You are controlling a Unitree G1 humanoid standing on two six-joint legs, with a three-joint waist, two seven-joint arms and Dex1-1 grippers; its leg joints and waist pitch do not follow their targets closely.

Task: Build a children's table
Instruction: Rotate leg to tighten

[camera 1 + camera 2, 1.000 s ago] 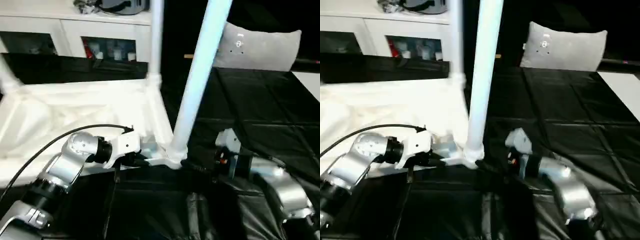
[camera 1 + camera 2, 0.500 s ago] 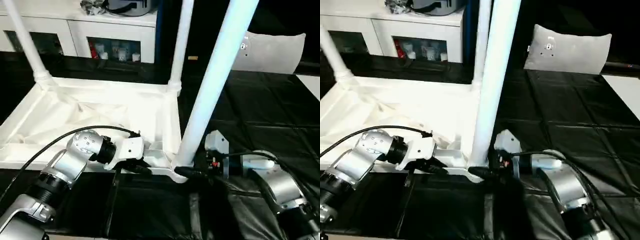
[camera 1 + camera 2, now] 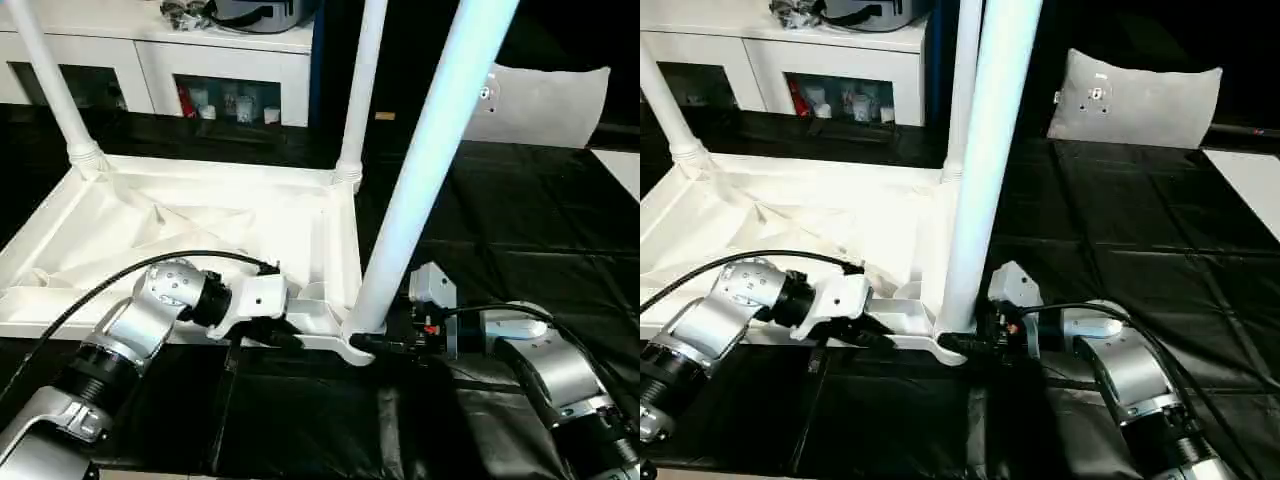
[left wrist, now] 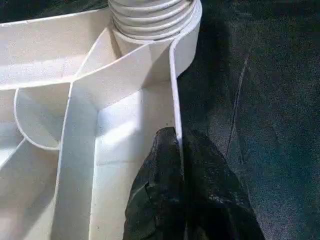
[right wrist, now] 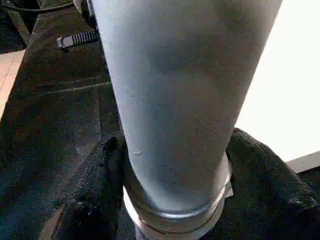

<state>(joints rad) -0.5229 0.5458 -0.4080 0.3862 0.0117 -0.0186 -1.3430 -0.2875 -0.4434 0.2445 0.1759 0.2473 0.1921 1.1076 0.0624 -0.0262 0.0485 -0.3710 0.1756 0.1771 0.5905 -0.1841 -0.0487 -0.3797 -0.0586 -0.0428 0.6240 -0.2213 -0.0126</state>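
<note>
On the black-covered table [image 3: 520, 230] lies the upturned tabletop [image 3: 200, 225], legs standing in its corner sockets; the left gripper [image 4: 177, 165] is pinched closed on its near rim; the right gripper [image 5: 172, 170] straddles the base of the nearest leg [image 3: 420, 170], fingers [image 5: 100, 185] touching both sides; a grey pillow-like bag [image 3: 1135, 100] lies beyond.

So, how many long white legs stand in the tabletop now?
3: a long white plastic leg at the near right corner, one at the far right, one at the far left. The near left corner is hidden.
</note>
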